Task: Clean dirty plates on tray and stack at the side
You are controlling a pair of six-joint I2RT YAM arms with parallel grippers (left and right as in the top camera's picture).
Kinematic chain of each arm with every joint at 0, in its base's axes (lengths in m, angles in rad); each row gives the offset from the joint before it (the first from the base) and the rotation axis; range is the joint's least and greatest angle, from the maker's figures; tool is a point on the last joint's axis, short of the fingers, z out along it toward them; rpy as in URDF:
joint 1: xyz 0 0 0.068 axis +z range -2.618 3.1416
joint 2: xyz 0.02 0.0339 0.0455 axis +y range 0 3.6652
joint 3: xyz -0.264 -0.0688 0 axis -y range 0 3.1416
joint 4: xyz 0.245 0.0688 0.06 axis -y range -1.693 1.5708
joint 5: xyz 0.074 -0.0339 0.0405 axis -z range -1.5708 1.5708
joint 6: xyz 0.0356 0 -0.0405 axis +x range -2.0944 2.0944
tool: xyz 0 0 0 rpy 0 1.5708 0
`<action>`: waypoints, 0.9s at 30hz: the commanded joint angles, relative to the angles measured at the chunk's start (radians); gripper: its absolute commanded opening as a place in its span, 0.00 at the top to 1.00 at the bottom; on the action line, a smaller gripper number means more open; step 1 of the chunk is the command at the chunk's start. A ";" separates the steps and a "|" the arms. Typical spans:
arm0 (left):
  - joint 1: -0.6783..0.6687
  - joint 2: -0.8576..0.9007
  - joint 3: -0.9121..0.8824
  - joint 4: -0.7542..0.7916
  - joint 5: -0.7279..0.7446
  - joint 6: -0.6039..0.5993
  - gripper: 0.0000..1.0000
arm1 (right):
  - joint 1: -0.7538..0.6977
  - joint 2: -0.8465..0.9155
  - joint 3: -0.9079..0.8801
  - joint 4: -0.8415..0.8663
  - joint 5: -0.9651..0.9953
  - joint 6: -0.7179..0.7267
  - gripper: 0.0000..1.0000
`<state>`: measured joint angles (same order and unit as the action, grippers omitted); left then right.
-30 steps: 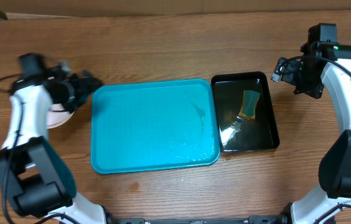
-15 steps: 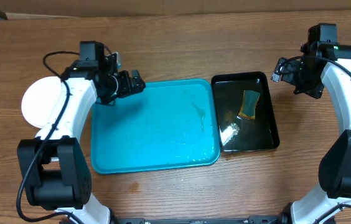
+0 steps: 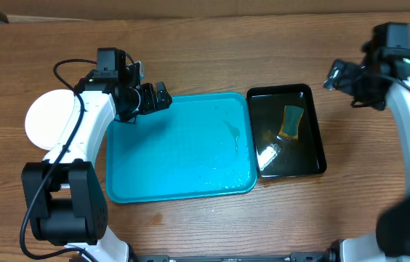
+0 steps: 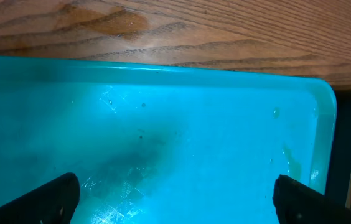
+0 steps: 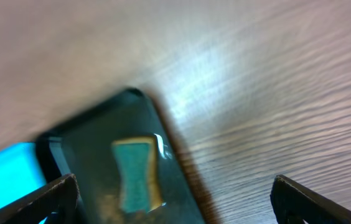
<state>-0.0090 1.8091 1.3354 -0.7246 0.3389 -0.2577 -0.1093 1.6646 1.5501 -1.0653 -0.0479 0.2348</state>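
Plates (image 3: pixel 45 120) half under left arm (image 3: pixel 92 116), count unclear

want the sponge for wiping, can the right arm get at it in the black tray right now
Probably yes. The right hand is open and empty beside the black tray, the sponge lies uncovered inside it, and the left hand is away over the blue tray's far corner.

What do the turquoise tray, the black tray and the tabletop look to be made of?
Turquoise tray: likely plastic, smooth, scuffed, moulded rounded corners. Black tray: probably glossy plastic, mirror-like glare. Tabletop: wood or wood-look laminate, visible grain.
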 commanded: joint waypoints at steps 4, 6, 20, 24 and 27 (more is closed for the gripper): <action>-0.001 0.008 0.003 0.003 -0.010 0.018 0.00 | 0.005 -0.383 0.026 0.005 0.002 0.005 0.00; -0.001 0.008 0.003 0.003 -0.010 0.019 0.00 | 0.005 -0.486 0.026 0.005 0.002 0.005 0.00; -0.001 0.008 0.003 0.003 -0.010 0.018 0.00 | 0.071 -0.989 -0.112 0.087 0.047 -0.029 0.00; -0.001 0.008 0.003 0.003 -0.010 0.018 0.00 | 0.069 -1.164 -0.346 0.315 0.059 -0.031 0.00; -0.001 0.008 0.003 0.003 -0.010 0.018 0.00 | 0.068 -1.302 -0.578 0.530 0.043 -0.028 0.00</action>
<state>-0.0090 1.8091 1.3354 -0.7238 0.3347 -0.2577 -0.0441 0.4435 1.1355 -0.6113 -0.0101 0.2100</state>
